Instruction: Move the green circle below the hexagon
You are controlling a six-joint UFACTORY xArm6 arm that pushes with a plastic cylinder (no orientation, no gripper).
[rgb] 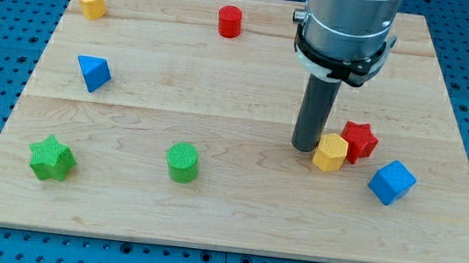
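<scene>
Standing a little right of the board's centre, my tip just left of the yellow hexagon, seemingly touching it; contact hard to confirm. Ending in a bare rod, so no fingers to spread or pinch. Sitting well apart, toward the bottom edge left of centre, the green circle. Touching the hexagon's right side, a red star, partly covered by it. Cut off at the top edge, the arm's upper body.

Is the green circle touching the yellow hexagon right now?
No, the green circle sits well to the view's left of the yellow hexagon, with bare board between.
</scene>
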